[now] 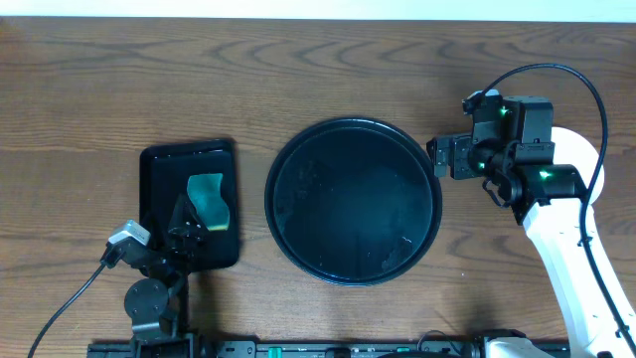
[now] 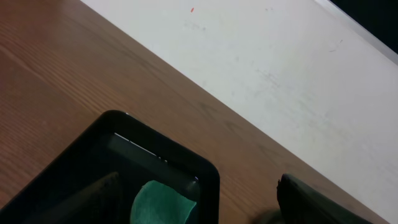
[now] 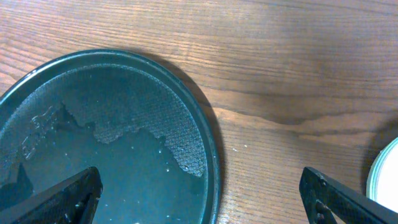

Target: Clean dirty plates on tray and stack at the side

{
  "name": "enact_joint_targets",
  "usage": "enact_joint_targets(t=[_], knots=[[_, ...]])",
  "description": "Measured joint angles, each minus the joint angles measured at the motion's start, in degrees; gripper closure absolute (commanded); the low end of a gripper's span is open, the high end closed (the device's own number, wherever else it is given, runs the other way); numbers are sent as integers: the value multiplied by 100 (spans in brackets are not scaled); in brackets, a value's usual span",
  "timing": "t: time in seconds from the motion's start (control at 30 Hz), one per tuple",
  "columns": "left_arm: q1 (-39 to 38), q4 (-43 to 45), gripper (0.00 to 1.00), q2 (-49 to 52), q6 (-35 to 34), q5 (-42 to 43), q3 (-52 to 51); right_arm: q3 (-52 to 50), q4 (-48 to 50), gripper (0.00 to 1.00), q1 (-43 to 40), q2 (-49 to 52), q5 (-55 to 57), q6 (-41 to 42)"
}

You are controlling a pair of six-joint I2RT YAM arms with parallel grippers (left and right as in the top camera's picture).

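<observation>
The large round black tray (image 1: 353,202) lies mid-table, wet, with no plates on it. Its right rim shows in the right wrist view (image 3: 208,155). My right gripper (image 1: 438,159) is open and empty, its fingers straddling that rim (image 3: 202,202). A white plate edge (image 3: 387,174) shows at the far right of the right wrist view. From overhead a white round shape (image 1: 584,149) lies mostly hidden under the right arm. My left gripper (image 1: 187,224) is open over the small rectangular tray, its fingers (image 2: 199,208) spread either side of the green sponge.
A small rectangular black tray (image 1: 159,204) with a green sponge (image 1: 208,199) sits left of the round tray; both show in the left wrist view, tray (image 2: 186,158) and sponge (image 2: 163,202). The table's far edge (image 1: 318,20) runs along the top.
</observation>
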Motion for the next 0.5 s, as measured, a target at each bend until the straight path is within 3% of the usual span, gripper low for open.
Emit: enact_joint_targets(t=[0.2,0.5], knots=[[0,0,20,0,2,0,0,0,-271,1,0,-551,2,-2],[0,-4,20,0,13,2,2,2,-520,1,0,-2778,2,-7]])
